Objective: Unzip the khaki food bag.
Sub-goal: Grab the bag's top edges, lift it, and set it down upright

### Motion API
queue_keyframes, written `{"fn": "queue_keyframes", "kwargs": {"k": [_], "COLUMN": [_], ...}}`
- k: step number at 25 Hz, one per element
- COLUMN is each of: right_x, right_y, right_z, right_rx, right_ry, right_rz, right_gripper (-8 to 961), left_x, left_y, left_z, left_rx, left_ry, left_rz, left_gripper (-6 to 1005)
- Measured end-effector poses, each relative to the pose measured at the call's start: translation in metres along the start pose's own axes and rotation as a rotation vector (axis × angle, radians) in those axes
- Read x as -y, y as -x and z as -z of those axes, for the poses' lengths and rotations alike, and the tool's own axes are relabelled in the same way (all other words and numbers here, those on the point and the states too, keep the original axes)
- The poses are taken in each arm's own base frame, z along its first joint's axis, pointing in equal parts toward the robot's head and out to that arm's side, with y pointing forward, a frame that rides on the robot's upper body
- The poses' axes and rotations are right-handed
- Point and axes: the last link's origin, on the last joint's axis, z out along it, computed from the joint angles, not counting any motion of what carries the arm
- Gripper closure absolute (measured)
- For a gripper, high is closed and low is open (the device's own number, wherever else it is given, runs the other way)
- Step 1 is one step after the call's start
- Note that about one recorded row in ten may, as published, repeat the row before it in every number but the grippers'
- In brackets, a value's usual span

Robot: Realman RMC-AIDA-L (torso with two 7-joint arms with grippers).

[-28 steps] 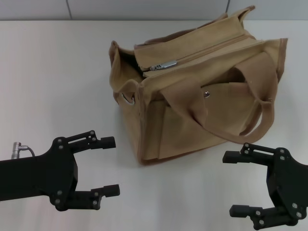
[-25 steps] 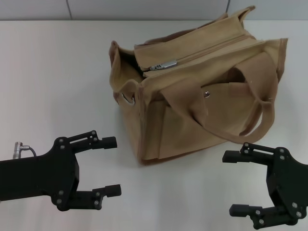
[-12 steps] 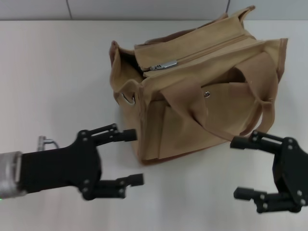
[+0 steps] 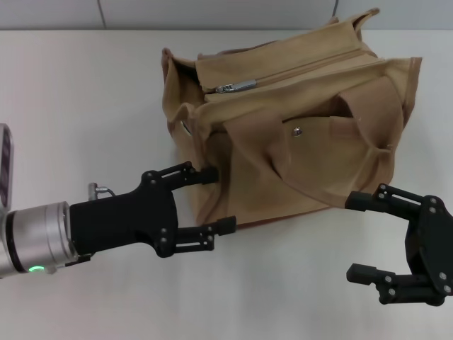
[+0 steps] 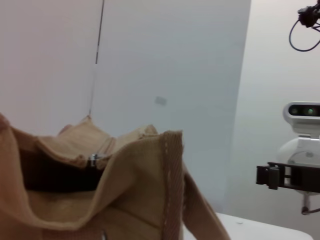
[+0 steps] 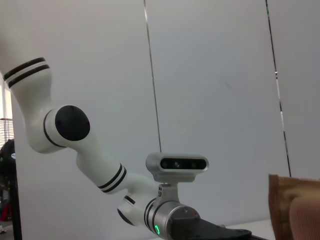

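The khaki food bag [image 4: 283, 163] stands on the white table, its top zipper closed with the silver pull [image 4: 237, 86] at the bag's left end. A handle [image 4: 368, 142] droops over the front pocket with its metal snap [image 4: 297, 130]. My left gripper [image 4: 219, 200] is open, with its fingers at the bag's near left corner, low on the side. I cannot tell whether they touch it. My right gripper [image 4: 352, 237] is open and empty, just in front of the bag's near right corner. The left wrist view shows the bag's end [image 5: 125, 190] and the pull [image 5: 93, 159] close up.
The white table [image 4: 78, 106] lies bare to the left of the bag; its back edge meets a grey wall [image 4: 212, 13]. The right wrist view shows my left arm [image 6: 100, 165] and a corner of the bag [image 6: 295, 205].
My left gripper has moved forward and to the right, up to the bag's near left corner. The bag has shifted slightly away. My right gripper has edged forward and to the right.
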Motion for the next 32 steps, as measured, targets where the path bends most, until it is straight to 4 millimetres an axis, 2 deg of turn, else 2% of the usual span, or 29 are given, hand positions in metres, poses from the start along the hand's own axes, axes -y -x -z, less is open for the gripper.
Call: {"fn": "queue_keyframes", "kwargs": {"k": [8, 21, 25, 28, 32], "right_x": [0.001, 0.002, 0.002, 0.002, 0.002], "right_y": [-0.002, -0.004, -0.005, -0.005, -0.004], "right_z": [0.000, 0.000, -0.001, -0.001, -0.001], "right_rx": [-0.011, -0.015, -0.014, -0.015, -0.015], "right_ry": [-0.015, -0.024, -0.025, -0.026, -0.024], "right_rz": [0.000, -0.005, -0.009, -0.009, -0.007], "right_gripper": [103, 105, 105, 105, 106], "left_x": [0.004, 0.008, 0.010, 0.010, 0.009], "left_y": [-0.002, -0.002, -0.004, -0.005, -0.006], "left_z": [0.019, 0.027, 0.036, 0.035, 0.023], "left_rx": [0.019, 0.019, 0.008, 0.002, -0.021], "left_ry": [-0.033, -0.087, -0.113, -0.116, -0.094], "left_rz": [0.005, 0.002, -0.002, 0.000, 0.005], "left_gripper": [164, 164, 164, 164, 164]}}
